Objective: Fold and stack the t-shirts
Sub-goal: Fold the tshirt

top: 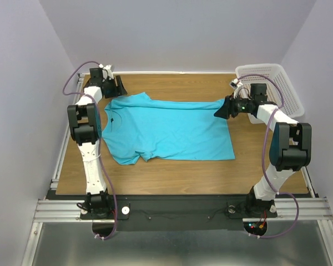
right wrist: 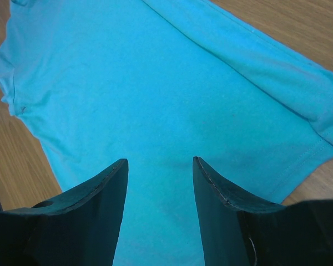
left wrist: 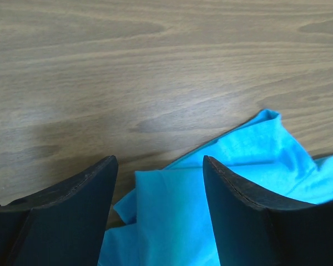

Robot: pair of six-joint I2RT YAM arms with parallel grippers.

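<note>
A single turquoise t-shirt point(top: 166, 130) lies spread on the wooden table point(top: 172, 169), neck to the left and hem to the right, with its near sleeve bunched under. My left gripper point(top: 115, 87) stands at the shirt's far left corner. In the left wrist view the gripper point(left wrist: 159, 160) has its jaws apart, with a fold of the t-shirt point(left wrist: 172, 210) between them, not pinched. My right gripper point(top: 225, 109) is at the far right hem corner. In the right wrist view this gripper point(right wrist: 160, 160) is open just over the flat t-shirt point(right wrist: 155, 83).
A white perforated basket point(top: 272, 83) stands at the back right corner, just behind the right arm. Bare wood shows along the near edge of the table and beyond the left gripper. Walls close in on both sides.
</note>
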